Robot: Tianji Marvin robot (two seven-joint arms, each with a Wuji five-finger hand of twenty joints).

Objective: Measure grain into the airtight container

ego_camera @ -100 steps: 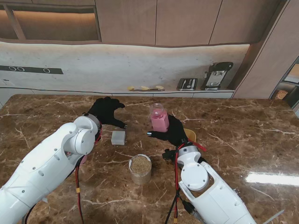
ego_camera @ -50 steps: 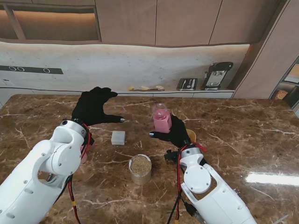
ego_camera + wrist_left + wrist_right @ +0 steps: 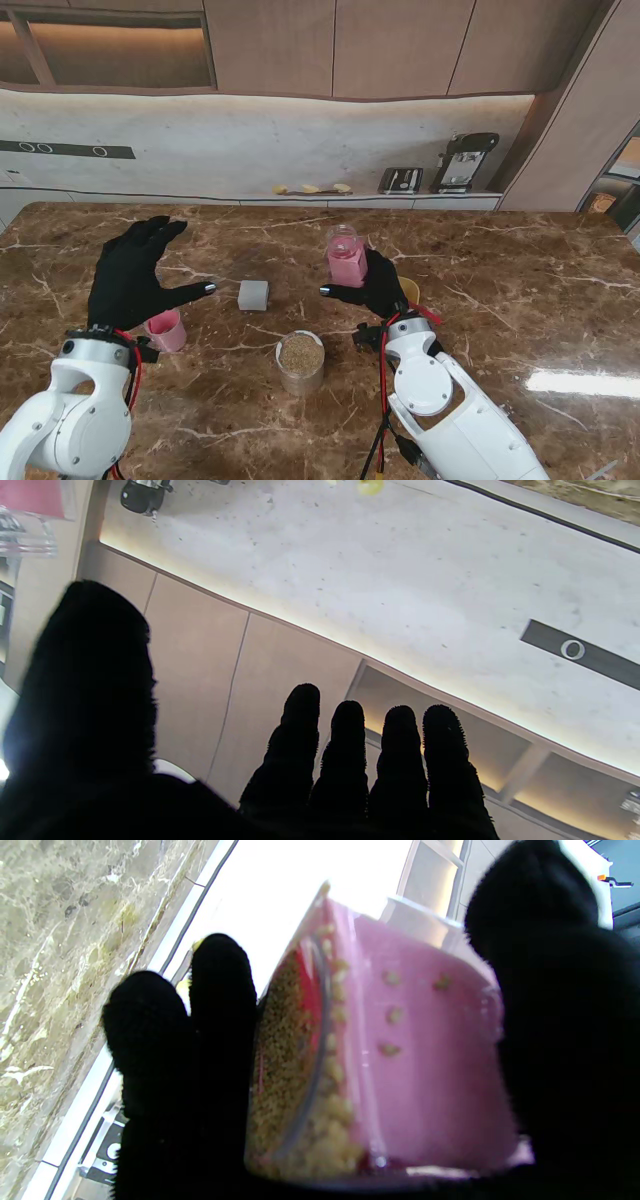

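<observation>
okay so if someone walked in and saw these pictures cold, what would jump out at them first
Most striking is the pink container with grain inside, gripped in the black-gloved right hand above the middle of the brown marble table. The left hand hovers open, fingers spread, over the table's left side above a small pink cup. Nearer to me stands a round jar of grain.

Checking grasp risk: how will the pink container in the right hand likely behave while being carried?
The pink container looks like rigid clear plastic, so probably stiff but perhaps slippery. It stands taller than wide, so likely tippy if set down. Grain lies loose inside, so its weight may shift when the right hand tilts it.
</observation>
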